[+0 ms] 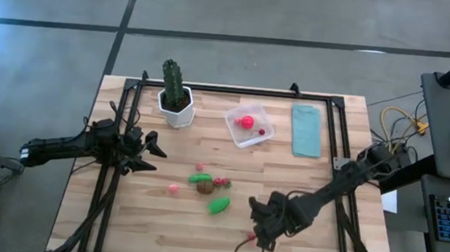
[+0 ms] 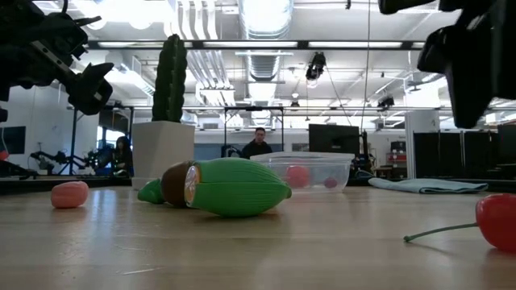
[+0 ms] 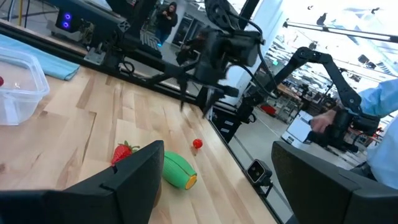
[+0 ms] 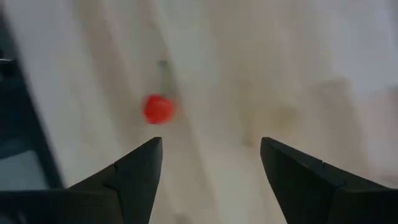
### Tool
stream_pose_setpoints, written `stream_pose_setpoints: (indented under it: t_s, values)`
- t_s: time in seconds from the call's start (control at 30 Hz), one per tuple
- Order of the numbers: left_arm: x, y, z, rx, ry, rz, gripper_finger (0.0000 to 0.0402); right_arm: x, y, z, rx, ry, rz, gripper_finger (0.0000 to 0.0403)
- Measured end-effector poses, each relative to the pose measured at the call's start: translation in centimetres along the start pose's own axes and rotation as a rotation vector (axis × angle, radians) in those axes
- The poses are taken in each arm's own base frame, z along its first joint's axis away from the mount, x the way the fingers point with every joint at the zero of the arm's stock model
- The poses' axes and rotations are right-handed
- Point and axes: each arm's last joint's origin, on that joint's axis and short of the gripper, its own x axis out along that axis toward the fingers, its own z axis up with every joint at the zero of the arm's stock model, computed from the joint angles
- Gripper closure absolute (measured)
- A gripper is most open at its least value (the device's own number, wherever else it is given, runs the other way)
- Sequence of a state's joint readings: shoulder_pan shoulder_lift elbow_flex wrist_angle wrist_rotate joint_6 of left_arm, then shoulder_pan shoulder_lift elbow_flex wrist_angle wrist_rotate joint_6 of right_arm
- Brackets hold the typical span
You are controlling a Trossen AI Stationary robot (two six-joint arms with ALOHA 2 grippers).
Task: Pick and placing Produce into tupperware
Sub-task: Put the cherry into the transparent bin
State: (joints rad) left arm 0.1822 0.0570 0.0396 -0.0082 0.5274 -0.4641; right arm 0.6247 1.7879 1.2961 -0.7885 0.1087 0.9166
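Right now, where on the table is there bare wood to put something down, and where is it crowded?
Bare wood lies along the near edge left of the right end effector, and between the cactus pot and the tupperware. The middle is crowded: green pieces, brown ball and pink piece lie close together. The left end effector hovers over the left side.

Wood counter (image 1: 127, 215) w/ toys, pot, tub, cloth.
Far side — cactus in white pot (image 1: 176, 97), clear tupperware (image 1: 250, 125) w/ red pieces inside, light blue cloth (image 1: 306, 131). Mid — green pieces (image 1: 219, 205), brown ball (image 1: 205, 186), pink piece (image 1: 174, 189). Near edge — small red cherry (image 1: 250, 237) w/ stem.
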Motion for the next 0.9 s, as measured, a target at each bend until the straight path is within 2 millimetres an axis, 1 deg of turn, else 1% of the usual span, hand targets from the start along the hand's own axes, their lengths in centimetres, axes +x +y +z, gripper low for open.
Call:
stream_pose_setpoints:
  t_s: [0.13,0.3,0.4,0.57,0.9]
  values:
    - [0.0,0.0,0.0,0.000,0.001,0.001,0.0118,1.4,1.8,-0.9,-0.036,-0.022,0.056,0.0137]
    - [0.0,0.0,0.0,0.001,-0.001,0.000,0.0118,3.3,3.0,-2.0,-0.062,0.007,0.043,0.0128]
    - [0.0,0.0,0.0,0.000,0.000,0.000,0.0118,4.0,3.1,-2.3,-0.028,0.017,0.023,0.0127]
    - [0.0,0.0,0.0,0.000,0.000,0.000,0.0118,4.8,2.9,-2.2,-0.009,-0.022,-0.030,0.0128]
    - [0.0,0.0,0.0,0.000,-0.001,0.000,0.0118,7.0,3.0,-2.3,-0.014,-0.050,-0.099,0.0146]
